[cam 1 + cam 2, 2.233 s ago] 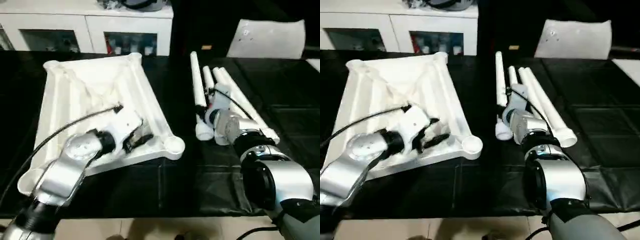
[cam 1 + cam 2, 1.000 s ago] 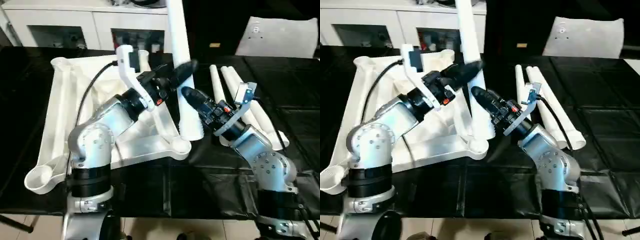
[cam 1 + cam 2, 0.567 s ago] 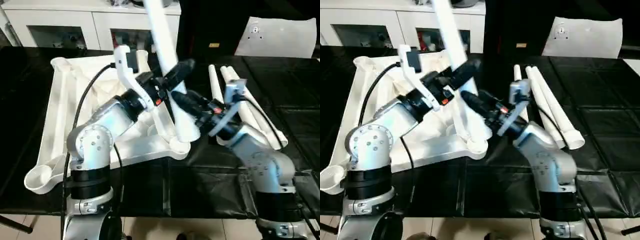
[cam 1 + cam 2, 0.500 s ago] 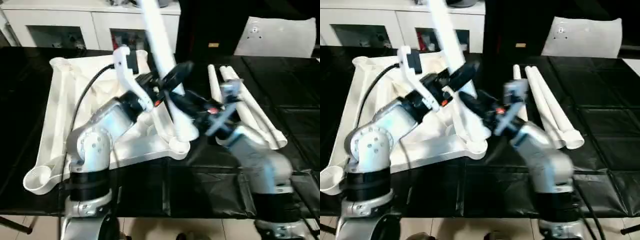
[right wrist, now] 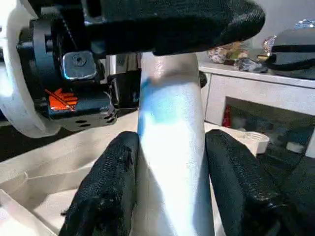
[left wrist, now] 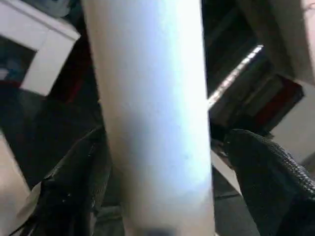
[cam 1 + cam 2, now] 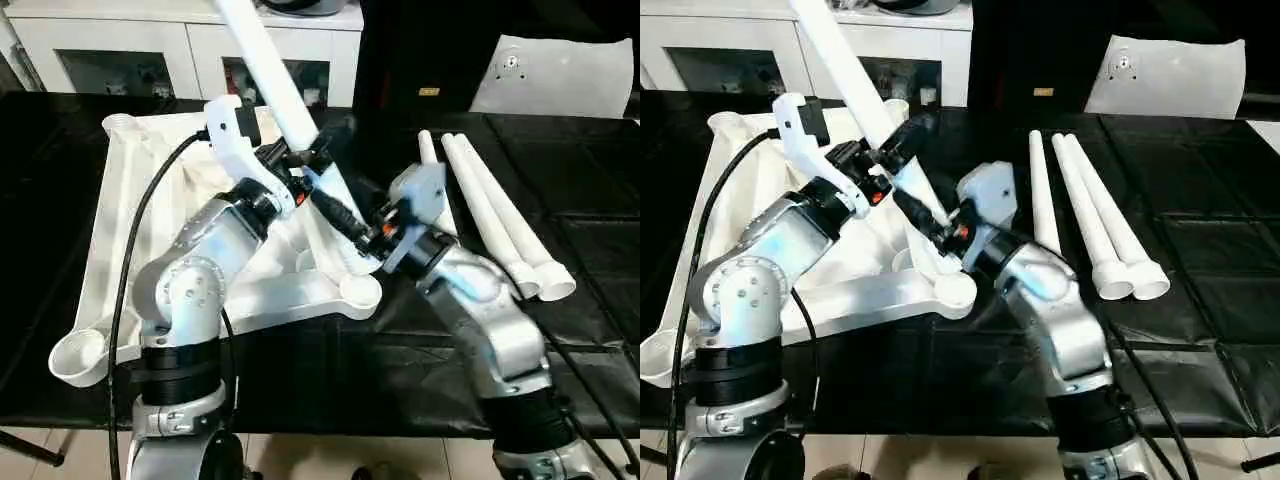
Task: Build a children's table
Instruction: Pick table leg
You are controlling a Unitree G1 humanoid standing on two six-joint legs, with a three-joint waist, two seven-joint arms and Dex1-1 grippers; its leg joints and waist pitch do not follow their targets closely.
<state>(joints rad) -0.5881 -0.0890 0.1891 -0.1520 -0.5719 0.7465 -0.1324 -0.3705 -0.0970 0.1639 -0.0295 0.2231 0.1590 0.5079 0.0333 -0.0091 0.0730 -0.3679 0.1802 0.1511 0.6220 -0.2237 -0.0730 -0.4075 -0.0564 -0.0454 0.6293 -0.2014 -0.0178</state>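
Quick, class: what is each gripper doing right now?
Left gripper: fingers set around the long white tapered plastic leg; contact cannot be told.
Right gripper: shut on the same leg, lower down.

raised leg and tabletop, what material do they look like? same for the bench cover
Raised leg: looks like white moulded plastic, smooth, soft sheen. Tabletop: likely the same white plastic, going by its moulded ribs and round corner sockets. Bench cover: black and glossy, probably a sheet or film; it wrinkles and reflects light.
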